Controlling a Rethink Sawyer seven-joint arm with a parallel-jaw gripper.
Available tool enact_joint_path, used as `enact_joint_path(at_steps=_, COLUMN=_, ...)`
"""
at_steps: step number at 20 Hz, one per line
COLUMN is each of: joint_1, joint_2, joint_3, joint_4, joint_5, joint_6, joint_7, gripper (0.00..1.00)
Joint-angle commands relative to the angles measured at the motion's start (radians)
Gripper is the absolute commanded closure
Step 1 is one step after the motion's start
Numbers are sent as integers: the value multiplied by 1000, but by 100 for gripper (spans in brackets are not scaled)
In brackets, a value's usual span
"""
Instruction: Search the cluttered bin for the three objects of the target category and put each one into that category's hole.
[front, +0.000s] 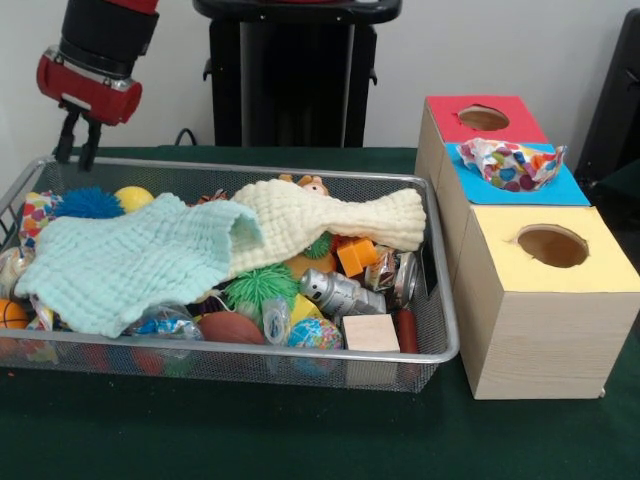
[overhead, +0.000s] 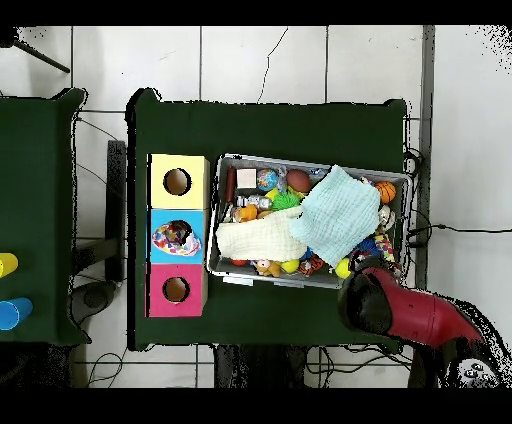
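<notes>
Jaws slightly spread over bin corner, arm-hidden overhead, dotted cloth in blue-topped hole.

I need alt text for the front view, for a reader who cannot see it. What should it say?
A polka-dot cloth sits half in the round hole of the blue-topped box, between a red-topped box and a yellow-topped box. Beside them, a wire mesh bin holds toys under a mint cloth and a cream cloth. The robot's hand hangs above the bin's far left corner.
</notes>
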Motion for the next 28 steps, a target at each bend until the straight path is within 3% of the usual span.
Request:
enact_joint_path(at_steps=1, joint_1=1, joint_2=26, joint_3=19, joint_4=74, joint_5=49, joint_6=-53, joint_7=188, gripper=0)
enact_joint_path(at_steps=7, joint_1=23, joint_2=75, joint_3=-34, joint_4=86, joint_5=96, joint_6=-149, joint_7=248, gripper=0)
enact_joint_path(at_steps=13, joint_1=86, joint_2=173, joint_3=-143, joint_4=144, joint_5=283, joint_6=-423, joint_7=348, gripper=0)
enact_joint_path(at_steps=18, joint_1=64, joint_2=192, joint_3=-112, joint_4=158, joint_5=339, joint_6=-481, joint_7=312, gripper=0)
enact_joint_path(at_steps=28, joint_1=18, joint_2=233, joint_3=-62, joint_4=140, joint_5=366, joint_6=-511, joint_7=269, gripper=0)
